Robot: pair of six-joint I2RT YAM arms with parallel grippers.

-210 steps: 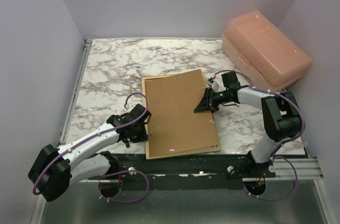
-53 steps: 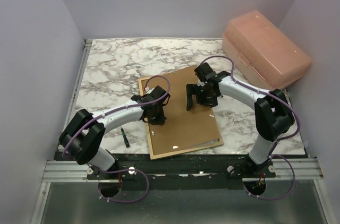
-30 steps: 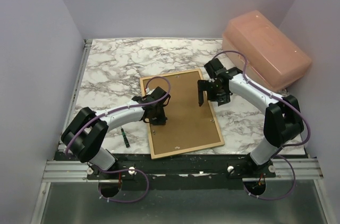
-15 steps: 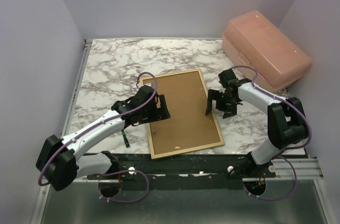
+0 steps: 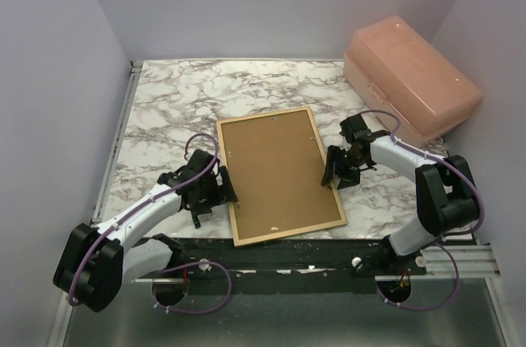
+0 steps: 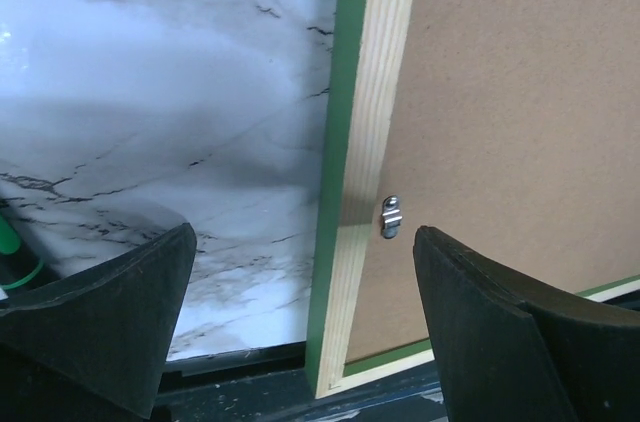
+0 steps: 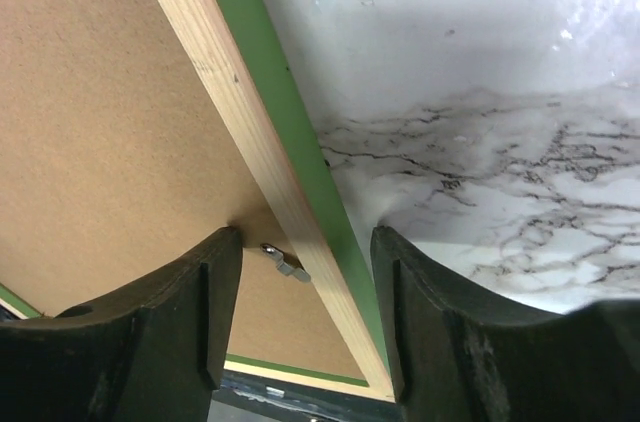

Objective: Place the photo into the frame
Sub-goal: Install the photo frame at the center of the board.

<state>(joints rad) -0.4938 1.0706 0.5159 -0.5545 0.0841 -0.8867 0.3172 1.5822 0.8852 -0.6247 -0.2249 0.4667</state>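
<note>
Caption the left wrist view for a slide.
Open left gripper above the green-edged pale wood picture frame, beside its small metal clip.

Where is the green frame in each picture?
Top external: the frame lies back up in the middle of the table.
Left wrist: the frame, one pale, green-edged side, runs up the middle.
Right wrist: the frame slants down from top left.
Shared landmark: the brown backing board.

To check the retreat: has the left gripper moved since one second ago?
Yes. The left gripper has drawn back leftward, toward the table's near edge: from over the backing board to the frame's left rail.
</note>
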